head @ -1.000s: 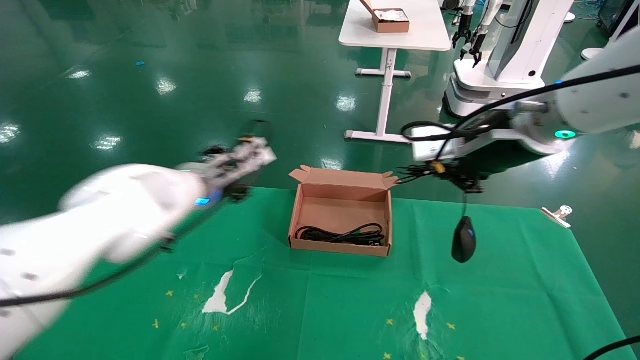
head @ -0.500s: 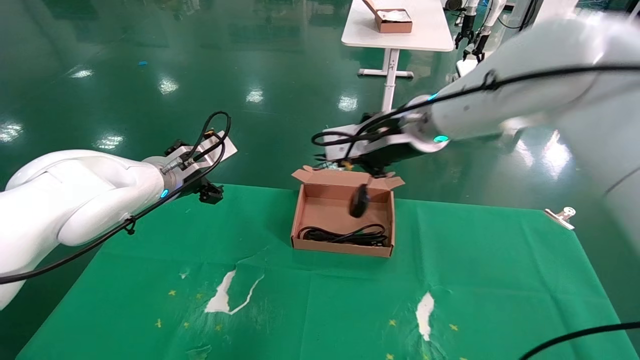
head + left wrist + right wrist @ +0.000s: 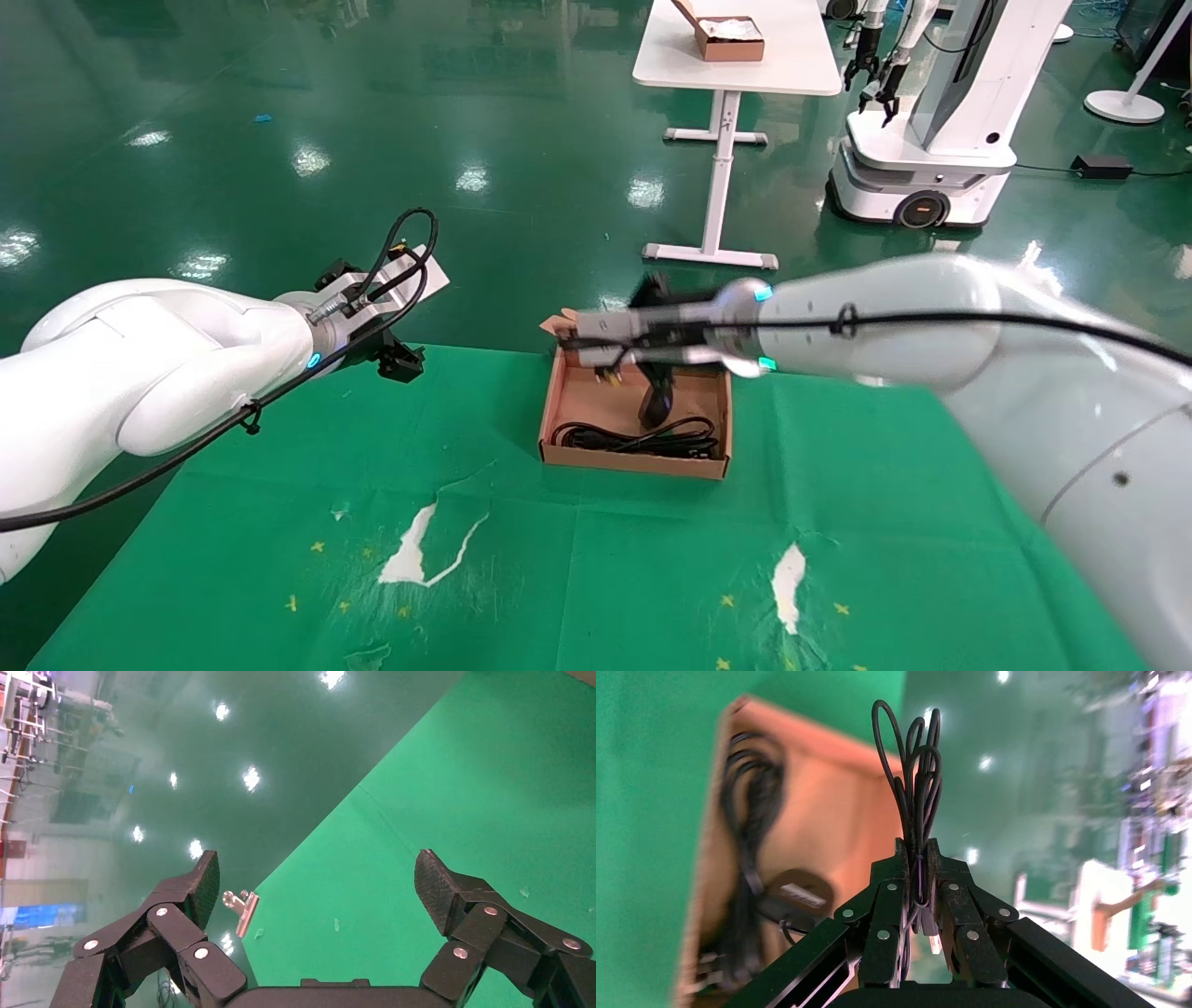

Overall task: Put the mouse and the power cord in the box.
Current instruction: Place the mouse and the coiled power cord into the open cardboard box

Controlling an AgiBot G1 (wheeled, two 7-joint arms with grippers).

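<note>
Over the box (image 3: 717,438), right gripper (image 3: 918,855) pinching mouse (image 3: 655,406) wire

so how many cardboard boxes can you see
2. The box sits on the green cloth near the middle, holding the power cord, with the mouse hanging over it. A smaller box sits on the white table farther back.
</note>
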